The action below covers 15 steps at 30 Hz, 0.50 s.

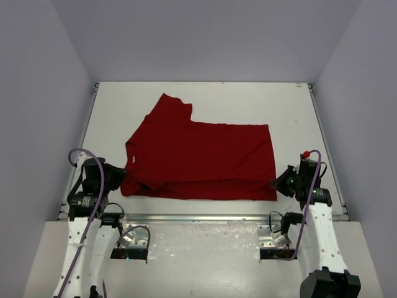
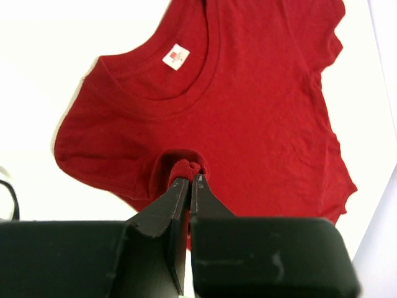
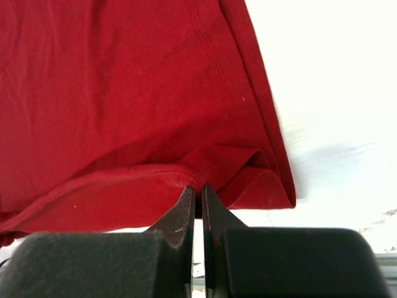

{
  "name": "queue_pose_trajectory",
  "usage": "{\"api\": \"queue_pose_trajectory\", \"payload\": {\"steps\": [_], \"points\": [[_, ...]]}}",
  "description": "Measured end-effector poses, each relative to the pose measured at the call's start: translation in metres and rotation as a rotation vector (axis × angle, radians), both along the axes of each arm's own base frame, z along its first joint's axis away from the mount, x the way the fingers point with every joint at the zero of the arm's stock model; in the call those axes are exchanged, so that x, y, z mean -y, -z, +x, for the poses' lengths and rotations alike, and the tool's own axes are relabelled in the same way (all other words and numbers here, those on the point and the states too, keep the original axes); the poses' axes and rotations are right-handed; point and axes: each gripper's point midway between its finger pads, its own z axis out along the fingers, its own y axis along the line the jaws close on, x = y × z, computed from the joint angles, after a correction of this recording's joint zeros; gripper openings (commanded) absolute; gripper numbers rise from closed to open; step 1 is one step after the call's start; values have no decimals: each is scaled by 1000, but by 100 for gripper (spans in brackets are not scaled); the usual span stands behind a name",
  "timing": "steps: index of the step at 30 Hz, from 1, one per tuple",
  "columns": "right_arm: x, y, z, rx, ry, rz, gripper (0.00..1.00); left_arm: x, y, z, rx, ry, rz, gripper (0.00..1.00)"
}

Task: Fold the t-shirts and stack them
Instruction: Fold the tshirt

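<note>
Your left hand (image 2: 189, 179) is clamped on a bunched fold of the t-shirt (image 1: 198, 155), which lies spread on the worktop (image 1: 248, 99). Your right hand (image 3: 197, 188) pinches its hem. Lay the held cloth down, with the near edge taut, and let go with both.

A small white neck tag (image 2: 177, 57) sits inside the collar of the deep-red t-shirt (image 2: 260, 112), caught by the left wrist camera. The tag bears a red mark, but its print is too small to read. No other wording, brand or number is legible in any view.
</note>
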Motion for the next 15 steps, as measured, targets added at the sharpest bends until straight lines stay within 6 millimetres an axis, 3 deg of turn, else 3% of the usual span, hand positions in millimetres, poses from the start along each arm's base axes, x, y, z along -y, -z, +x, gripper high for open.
{"api": "queue_pose_trajectory", "payload": {"steps": [5, 15], "points": [[5, 2, 4, 3, 6, -23, 1, -4, 11, 6, -10, -49, -18, 0], [12, 30, 7, -112, -28, -63, 1, -20, 45, 28, -78, -157, 4, 0]]}}
